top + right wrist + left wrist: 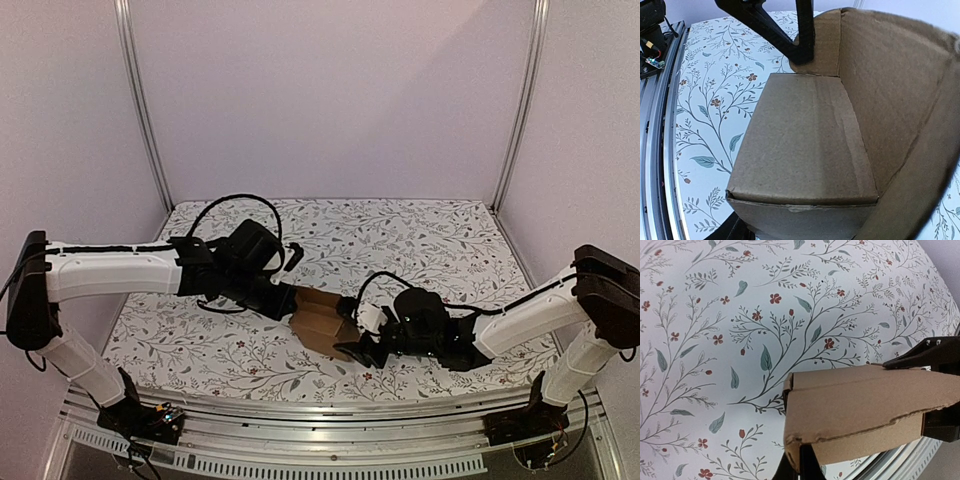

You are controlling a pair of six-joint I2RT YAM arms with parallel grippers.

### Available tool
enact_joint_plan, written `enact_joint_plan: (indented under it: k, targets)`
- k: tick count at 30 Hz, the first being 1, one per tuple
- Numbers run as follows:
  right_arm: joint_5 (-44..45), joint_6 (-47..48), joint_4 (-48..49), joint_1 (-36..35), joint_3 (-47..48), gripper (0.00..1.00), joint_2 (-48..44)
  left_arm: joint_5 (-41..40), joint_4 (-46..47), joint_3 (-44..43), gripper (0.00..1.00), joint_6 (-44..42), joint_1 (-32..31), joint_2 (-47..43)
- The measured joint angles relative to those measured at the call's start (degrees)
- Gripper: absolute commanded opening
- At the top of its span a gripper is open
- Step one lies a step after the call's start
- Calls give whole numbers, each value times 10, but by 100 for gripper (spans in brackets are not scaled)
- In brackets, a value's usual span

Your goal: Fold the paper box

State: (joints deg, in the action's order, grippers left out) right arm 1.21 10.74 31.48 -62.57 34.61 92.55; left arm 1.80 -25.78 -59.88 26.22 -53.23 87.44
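The paper box [322, 318] is a partly folded brown carton held just above the floral table, between both arms. In the left wrist view the paper box [865, 407] fills the lower right, and my left gripper [801, 466] is shut on its near wall at one corner. My right gripper [358, 336] holds the opposite side. One of its dark fingers [927, 354] presses on the upper edge and the other on the lower edge. In the right wrist view the paper box [805, 145] shows a closed face and a raised flap. The left fingers [802, 35] pinch its far edge.
The floral tablecloth [430, 240] covers the table. A metal rail [330, 410] runs along the near edge. Two upright frame posts [140, 100] [520, 100] stand at the back corners, with white walls around.
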Motion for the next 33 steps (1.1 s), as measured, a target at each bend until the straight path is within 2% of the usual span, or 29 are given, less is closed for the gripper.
enact_joint_plan:
  k: [20,29,33]
  targets:
    - [2,-28,40,0,-13,40,13,-87,3,3,0,-11,-38,10]
    - [14,-46,85,-2,-28,58,30,-112,1,-8,0,-6,-52,27]
    - [23,-57,119,-4,-44,72,42,-132,-1,-19,0,2,-65,40]
